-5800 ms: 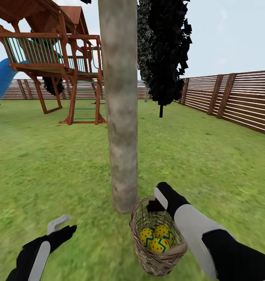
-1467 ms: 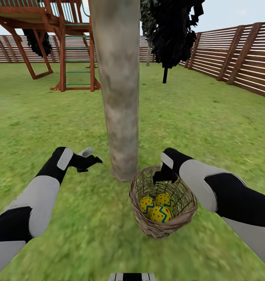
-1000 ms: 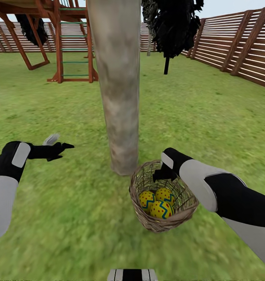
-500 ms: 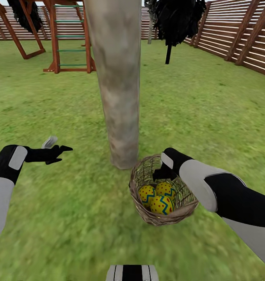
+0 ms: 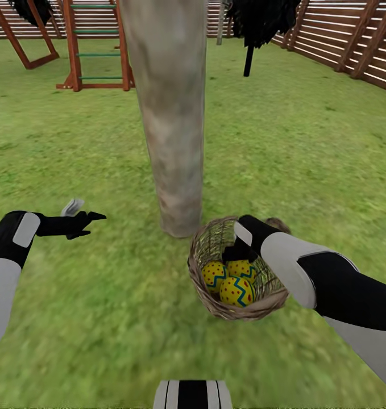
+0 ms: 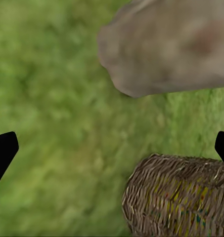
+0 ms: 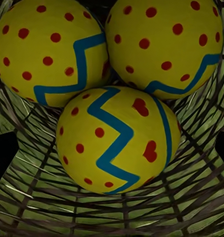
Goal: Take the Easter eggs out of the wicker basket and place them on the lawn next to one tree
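I see an open-weave basket [image 5: 215, 304] of rough brown twigs, three smooth, glossy painted eggs [image 7: 116, 138] inside, a mottled, matt grey-brown trunk [image 5: 173, 130], and blotchy matt grass [image 5: 306, 147].

Yellow, red-dotted, blue-zigzagged Easter eggs [image 7: 119, 140]

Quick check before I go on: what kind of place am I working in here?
It looks like a fenced backyard garden: mown lawn all round, a brown slatted wooden fence along the edge, a wooden playset ladder behind the thick tree trunk.
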You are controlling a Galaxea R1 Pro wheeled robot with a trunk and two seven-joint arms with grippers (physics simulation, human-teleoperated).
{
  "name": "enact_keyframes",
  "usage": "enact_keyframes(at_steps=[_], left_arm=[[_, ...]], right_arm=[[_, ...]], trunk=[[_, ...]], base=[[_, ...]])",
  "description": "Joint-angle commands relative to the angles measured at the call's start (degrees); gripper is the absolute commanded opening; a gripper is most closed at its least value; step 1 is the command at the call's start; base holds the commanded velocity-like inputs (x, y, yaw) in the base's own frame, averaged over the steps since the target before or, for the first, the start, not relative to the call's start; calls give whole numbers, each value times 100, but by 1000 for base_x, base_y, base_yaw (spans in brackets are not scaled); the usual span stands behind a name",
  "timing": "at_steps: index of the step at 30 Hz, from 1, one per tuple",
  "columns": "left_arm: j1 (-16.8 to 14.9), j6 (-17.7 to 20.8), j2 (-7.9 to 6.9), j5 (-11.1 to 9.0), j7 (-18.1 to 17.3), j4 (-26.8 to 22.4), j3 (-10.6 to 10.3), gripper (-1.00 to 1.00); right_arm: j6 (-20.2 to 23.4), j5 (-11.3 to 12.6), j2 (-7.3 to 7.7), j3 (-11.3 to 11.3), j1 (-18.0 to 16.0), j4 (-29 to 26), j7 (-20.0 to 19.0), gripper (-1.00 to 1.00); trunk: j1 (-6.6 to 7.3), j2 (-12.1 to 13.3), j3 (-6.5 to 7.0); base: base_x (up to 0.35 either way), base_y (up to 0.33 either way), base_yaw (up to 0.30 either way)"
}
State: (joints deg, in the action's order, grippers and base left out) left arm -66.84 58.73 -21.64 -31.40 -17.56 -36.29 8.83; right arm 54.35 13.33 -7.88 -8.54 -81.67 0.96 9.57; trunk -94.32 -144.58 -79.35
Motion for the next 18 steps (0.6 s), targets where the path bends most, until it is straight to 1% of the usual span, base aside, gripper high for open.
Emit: enact_keyframes(at_steps=[1,18], left_arm=[[-4,25,2,55,-57,0,22,100],[-4,25,19,64,-58,-22,22,100]], right_arm=[[5,61,-3,-42,-7,11,27,100],[-3,64,-3,-42,24,17,22,100]], trunk=[[-1,-4,-27],[-45,-26,-404]], base=[[0,0,0],[0,0,0]])
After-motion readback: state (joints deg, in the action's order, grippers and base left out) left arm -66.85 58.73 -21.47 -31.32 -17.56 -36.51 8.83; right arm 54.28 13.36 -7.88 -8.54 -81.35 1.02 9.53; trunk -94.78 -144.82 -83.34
